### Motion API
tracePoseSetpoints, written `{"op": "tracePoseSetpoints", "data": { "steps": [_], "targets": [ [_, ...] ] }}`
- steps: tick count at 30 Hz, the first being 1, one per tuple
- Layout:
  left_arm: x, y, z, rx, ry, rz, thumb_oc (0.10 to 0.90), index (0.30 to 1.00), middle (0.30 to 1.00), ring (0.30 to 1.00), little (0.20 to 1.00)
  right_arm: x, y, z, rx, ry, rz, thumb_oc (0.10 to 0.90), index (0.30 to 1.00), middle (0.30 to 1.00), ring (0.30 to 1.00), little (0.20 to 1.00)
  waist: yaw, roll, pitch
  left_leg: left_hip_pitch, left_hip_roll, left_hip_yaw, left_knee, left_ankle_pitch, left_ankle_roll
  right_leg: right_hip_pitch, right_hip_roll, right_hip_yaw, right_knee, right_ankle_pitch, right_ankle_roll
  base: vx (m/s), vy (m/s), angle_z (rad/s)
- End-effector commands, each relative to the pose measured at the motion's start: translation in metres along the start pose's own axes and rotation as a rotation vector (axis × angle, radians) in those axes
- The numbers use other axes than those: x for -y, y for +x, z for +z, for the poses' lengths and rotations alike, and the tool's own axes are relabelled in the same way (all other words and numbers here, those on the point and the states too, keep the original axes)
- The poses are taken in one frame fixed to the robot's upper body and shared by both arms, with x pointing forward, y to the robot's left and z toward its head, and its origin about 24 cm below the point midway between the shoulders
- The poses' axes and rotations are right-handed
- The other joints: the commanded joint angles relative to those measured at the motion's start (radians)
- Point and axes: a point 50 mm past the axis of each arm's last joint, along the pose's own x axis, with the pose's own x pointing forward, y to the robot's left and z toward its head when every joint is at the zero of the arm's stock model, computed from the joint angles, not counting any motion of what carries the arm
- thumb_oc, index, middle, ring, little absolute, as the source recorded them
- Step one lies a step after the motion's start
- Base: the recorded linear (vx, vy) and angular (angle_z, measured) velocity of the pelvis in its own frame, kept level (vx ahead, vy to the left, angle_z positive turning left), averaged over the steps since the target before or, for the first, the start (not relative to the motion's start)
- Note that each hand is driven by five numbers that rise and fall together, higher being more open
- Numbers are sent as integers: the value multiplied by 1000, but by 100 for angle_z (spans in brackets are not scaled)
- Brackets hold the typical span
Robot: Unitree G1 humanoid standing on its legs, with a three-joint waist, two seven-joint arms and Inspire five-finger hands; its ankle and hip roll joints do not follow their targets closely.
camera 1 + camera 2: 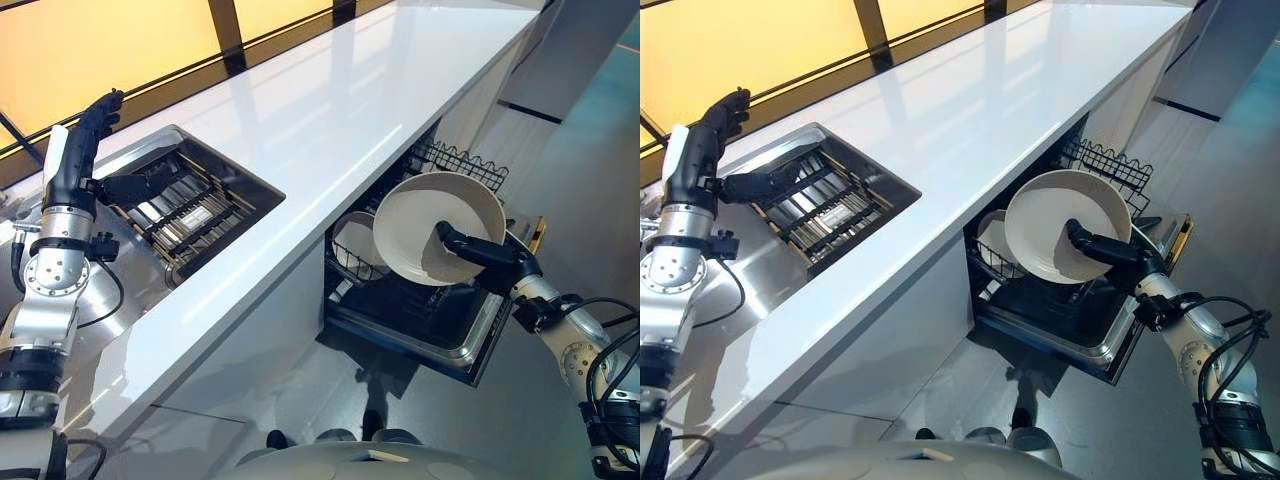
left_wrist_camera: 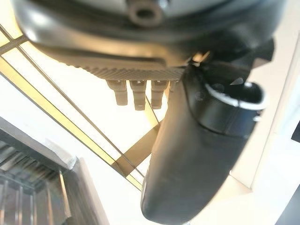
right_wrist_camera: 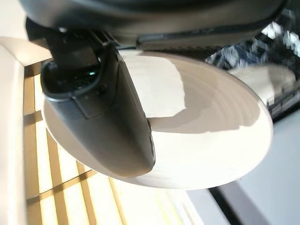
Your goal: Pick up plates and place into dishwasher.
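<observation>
While the right hand (image 1: pixel 480 252) pinches the rim of the plate (image 1: pixel 420 215) above the open dishwasher (image 1: pixel 440 320), this stiff, smooth, breakable plate seems best held at its edge; the left hand (image 1: pixel 85 140) hangs relaxed above the sink (image 1: pixel 240 180).

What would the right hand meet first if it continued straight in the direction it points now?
Probably the edge of the white counter: the right hand, gripping the large plate, points towards it, though depth is unclear.
</observation>
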Motion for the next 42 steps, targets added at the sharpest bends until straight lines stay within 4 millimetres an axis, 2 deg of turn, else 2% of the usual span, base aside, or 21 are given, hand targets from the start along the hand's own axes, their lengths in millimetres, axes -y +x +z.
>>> {"op": "tracePoseSetpoints", "data": {
  "steps": [1, 4, 6, 11, 13, 19, 24, 27, 32, 37, 42],
  "targets": [
    [-17, 14, 50, 240, -142, 54, 800, 900, 900, 900, 900, 4, 2, 76, 371, -293, -142, 100, 300, 300, 300, 200, -2, -11, -61, 12, -55, -40, 6, -58, 22, 30, 43, -37, 9, -18, 25, 0, 0, 0],
    [2, 10, 52, 227, -253, -24, 800, 900, 900, 900, 900, 6, 5, 86, 416, -412, -257, 100, 300, 300, 300, 200, 14, -11, -53, 15, -60, -52, 6, -60, 25, 36, 45, -36, 9, -19, 23, 45, -18, 0],
    [13, 9, 57, 228, -286, -76, 800, 900, 900, 900, 900, 10, 9, 92, 429, -566, -388, 100, 300, 300, 300, 200, 28, -12, -47, 18, -62, -59, 6, -61, 27, 42, 44, -40, 9, -19, 24, 55, -20, 2],
    [27, 9, 67, 230, -320, -185, 800, 900, 900, 900, 900, 27, 15, 103, 417, -838, -646, 100, 300, 300, 300, 200, 59, -9, -34, 14, -64, -70, 6, -62, 30, 45, 42, -53, 9, -18, 26, 37, -25, 4],
    [30, 9, 70, 234, -324, -216, 800, 900, 900, 900, 900, 32, 18, 106, 396, -888, -683, 100, 300, 300, 300, 200, 69, -8, -30, 13, -64, -74, 6, -61, 30, 46, 41, -59, 9, -18, 26, 37, -34, 14],
    [37, 12, 81, 251, -389, -299, 800, 900, 900, 900, 900, 42, 35, 107, 280, -904, -676, 100, 300, 300, 300, 200, 102, -6, -9, -4, -67, -93, 6, -55, 28, 41, 31, -82, 9, -15, 27, 13, -51, 11],
    [47, 16, 93, 274, -518, -365, 800, 900, 900, 900, 900, 44, 53, 101, 192, -933, -672, 100, 300, 300, 300, 200, 120, -4, 22, -27, -62, -98, 6, -54, 21, 25, 25, -100, 9, -18, 29, -19, -72, 18],
    [54, 19, 104, 316, -590, -408, 800, 900, 900, 900, 900, 45, 62, 111, 194, -923, -709, 100, 300, 300, 300, 200, 132, 1, 63, -64, -61, -100, 6, -44, 20, -8, 20, -106, 9, -9, 28, -195, -81, 11],
    [57, 25, 128, 421, -653, -445, 800, 900, 900, 900, 900, 44, 73, 139, 236, -910, -762, 100, 300, 300, 300, 200, 148, 23, 161, -128, -58, -102, 6, -23, 17, -65, 14, -113, 9, 8, 23, -214, -58, 14],
    [56, 24, 137, 459, -648, -457, 800, 900, 900, 900, 900, 46, 76, 146, 219, -956, -802, 100, 300, 300, 300, 200, 153, 38, 217, -160, -54, -97, 6, -8, 13, -96, 12, -120, 10, 19, 21, -90, -44, 3],
    [52, 25, 143, 480, -654, -446, 800, 900, 900, 900, 900, 53, 75, 142, 167, -955, -832, 100, 300, 300, 300, 200, 156, 48, 243, -179, -54, -92, 6, -2, 9, -115, 7, -134, 13, 24, 20, -48, -26, 7]
  ]
}}
